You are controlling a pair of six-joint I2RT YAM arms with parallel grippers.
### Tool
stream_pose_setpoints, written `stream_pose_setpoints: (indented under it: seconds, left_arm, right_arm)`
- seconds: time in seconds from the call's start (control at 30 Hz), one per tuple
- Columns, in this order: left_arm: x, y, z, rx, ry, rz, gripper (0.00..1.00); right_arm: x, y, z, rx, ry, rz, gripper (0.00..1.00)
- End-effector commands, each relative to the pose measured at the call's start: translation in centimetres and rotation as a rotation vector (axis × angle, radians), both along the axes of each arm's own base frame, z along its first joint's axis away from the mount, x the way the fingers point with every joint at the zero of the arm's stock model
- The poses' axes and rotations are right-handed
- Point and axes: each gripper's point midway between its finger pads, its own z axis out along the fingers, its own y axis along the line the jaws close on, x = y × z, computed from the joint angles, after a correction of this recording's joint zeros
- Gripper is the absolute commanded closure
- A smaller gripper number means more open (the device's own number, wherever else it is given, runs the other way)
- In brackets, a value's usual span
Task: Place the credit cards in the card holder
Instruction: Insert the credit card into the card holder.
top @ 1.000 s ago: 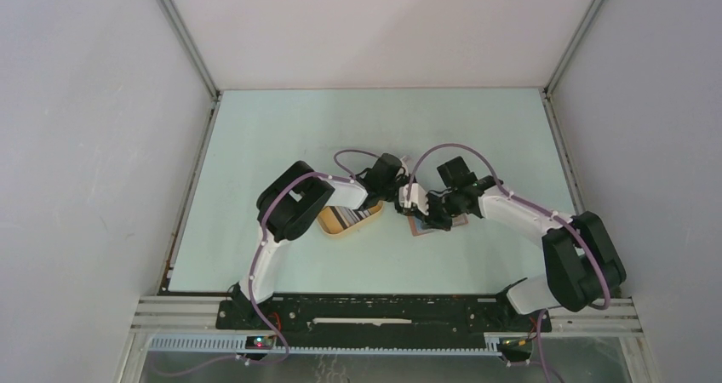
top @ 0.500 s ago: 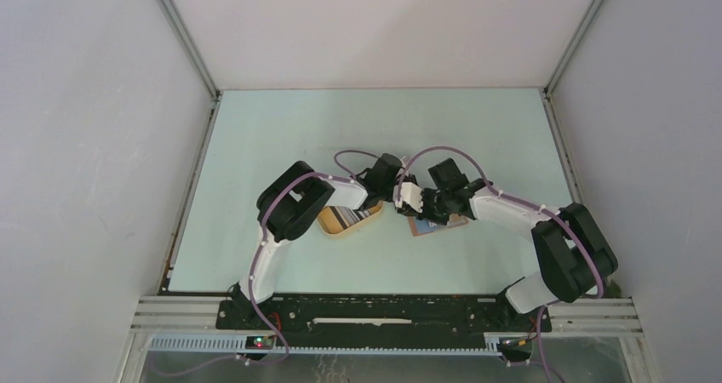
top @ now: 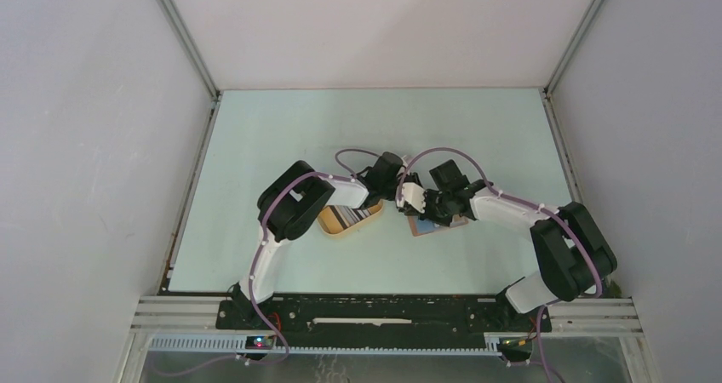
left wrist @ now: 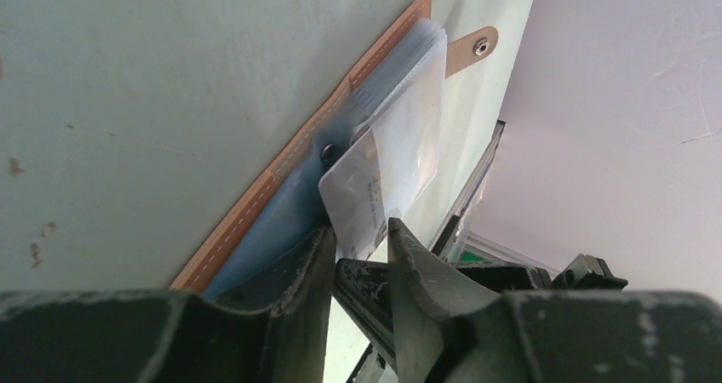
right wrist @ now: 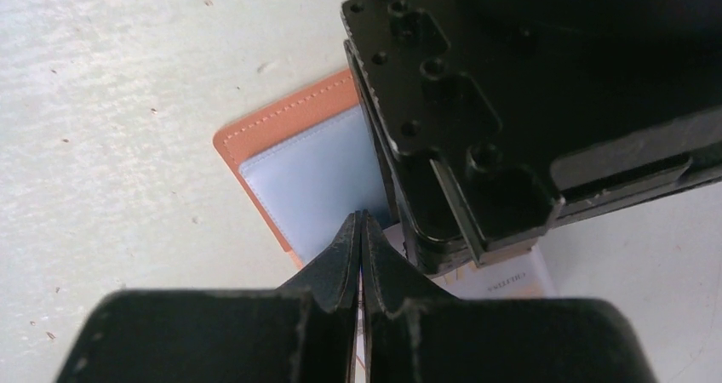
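Lying open on the pale green table (top: 281, 136), right of centre, the card holder (left wrist: 294, 197) shows its light blue lining, and a white card (left wrist: 396, 157) sits tucked among its clear sleeves. The left gripper (left wrist: 359, 251) has its fingers parted, loose around that card's near corner. The right gripper (right wrist: 359, 234) is clenched, tips pressed together just over the lining. Left of the holder, more credit cards (top: 346, 216) lie in a yellow tray (top: 329, 228).
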Motion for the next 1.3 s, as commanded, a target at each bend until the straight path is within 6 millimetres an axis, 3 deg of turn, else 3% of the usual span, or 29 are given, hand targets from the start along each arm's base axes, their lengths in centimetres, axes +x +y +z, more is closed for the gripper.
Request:
stream_pose_setpoints:
  seconds: [0.0,0.43,0.73,1.0,1.27]
  left_arm:
    - [-1.2,-0.1,-1.8,0.058,0.033,-0.037,0.63]
    - [-1.2,-0.1,-2.0,0.062,0.039,-0.040,0.61]
    - [-1.1,-0.3,-1.6,0.052,0.023,-0.042,0.61]
    - [-1.0,-0.5,-1.3,0.040,0.017,-0.040,0.61]
    - [-0.6,-0.1,-1.1,0.037,0.013,-0.007,0.60]
  right_arm:
    - [1.8,-1.1,0.6,-0.005,-0.051,-0.075,0.93]
    - [3.6,-4.2,1.5,0.011,-0.076,-0.217,0.93]
    - [1.8,-2.4,3.9,0.220,0.048,-0.200,0.89]
    - [0.3,-0.5,2.7,0.195,0.096,-0.116,0.88]
    - [0.8,-0.5,1.1,0.115,0.076,-0.138,0.87]
